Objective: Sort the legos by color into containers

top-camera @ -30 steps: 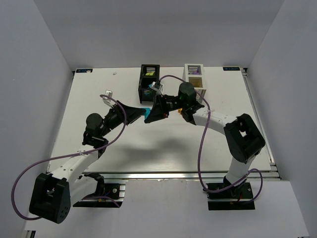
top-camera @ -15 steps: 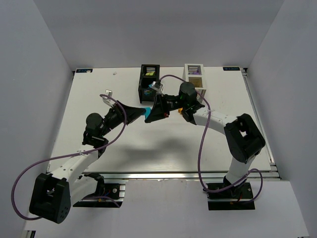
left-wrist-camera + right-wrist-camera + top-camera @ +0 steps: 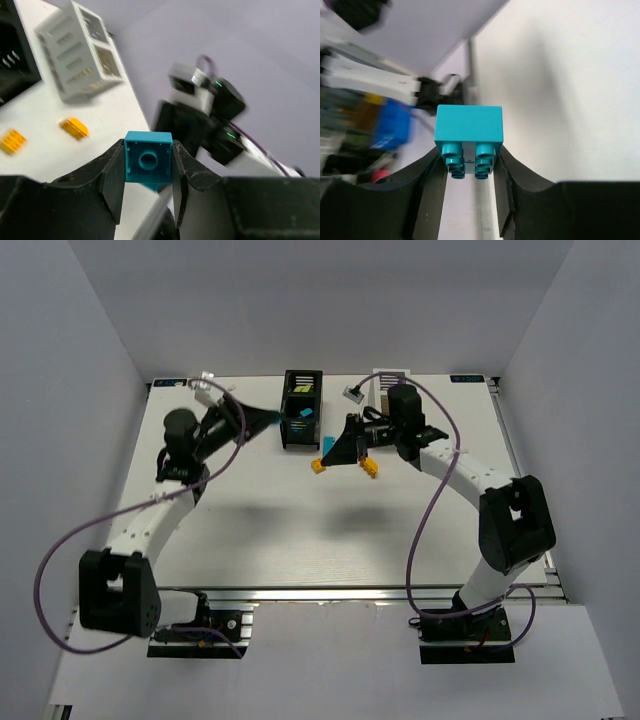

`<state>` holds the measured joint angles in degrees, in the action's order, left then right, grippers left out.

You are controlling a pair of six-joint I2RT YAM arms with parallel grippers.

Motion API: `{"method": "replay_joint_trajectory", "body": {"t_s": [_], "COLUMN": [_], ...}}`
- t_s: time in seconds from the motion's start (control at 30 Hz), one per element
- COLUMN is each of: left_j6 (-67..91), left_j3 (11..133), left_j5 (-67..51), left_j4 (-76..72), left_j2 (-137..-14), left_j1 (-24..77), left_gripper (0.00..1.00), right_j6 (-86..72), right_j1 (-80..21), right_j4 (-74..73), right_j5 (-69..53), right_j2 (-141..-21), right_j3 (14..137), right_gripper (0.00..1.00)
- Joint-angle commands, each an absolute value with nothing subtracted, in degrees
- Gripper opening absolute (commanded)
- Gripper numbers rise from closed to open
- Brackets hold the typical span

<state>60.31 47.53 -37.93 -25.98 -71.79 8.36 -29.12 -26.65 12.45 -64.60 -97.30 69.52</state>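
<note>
Cyan plastic is showing in both grips; the left gripper (image 3: 148, 167) is clamping a cyan lego (image 3: 148, 159) in its jaws right at the black container (image 3: 302, 432), whether over the opening is unclear; the right gripper (image 3: 468, 150) is pinching a second cyan lego (image 3: 468, 131) in its jaws above the tabletop (image 3: 250, 520), near the white container (image 3: 75, 55). A lime lego (image 3: 303, 390) is lying inside the black container; orange legos (image 3: 319, 466) are waiting unsorted on the tabletop, so sorting is looking partway done; both cyan legos are looking small, blocky and studded.

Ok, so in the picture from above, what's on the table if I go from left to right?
Black box → orange brick → second orange brick → white box.
</note>
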Motion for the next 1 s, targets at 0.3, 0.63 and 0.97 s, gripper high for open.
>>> {"method": "replay_joint_trajectory", "body": {"t_s": [0.3, 0.63, 0.97], "left_j6": [31.7, 28.0, 28.5], "left_j3": [91.8, 99.4, 100.2], "left_j5": [-12.4, 2.1, 4.0], "left_j4": [16.2, 19.7, 18.1], "left_j2": [-102.9, -113.6, -115.9], "left_j1": [16.3, 21.0, 22.1], "left_gripper": [0.05, 0.11, 0.18], "right_j6": [16.2, 17.5, 17.6], "right_j1": [-24.7, -22.0, -21.8], "right_j4": [-16.1, -15.1, -14.9], "right_j5": [-36.1, -35.1, -35.4], "right_j2": [-81.4, -79.8, -79.6], "right_j3": [65.5, 63.6, 62.5], "right_gripper": [0.00, 0.00, 0.00]}}
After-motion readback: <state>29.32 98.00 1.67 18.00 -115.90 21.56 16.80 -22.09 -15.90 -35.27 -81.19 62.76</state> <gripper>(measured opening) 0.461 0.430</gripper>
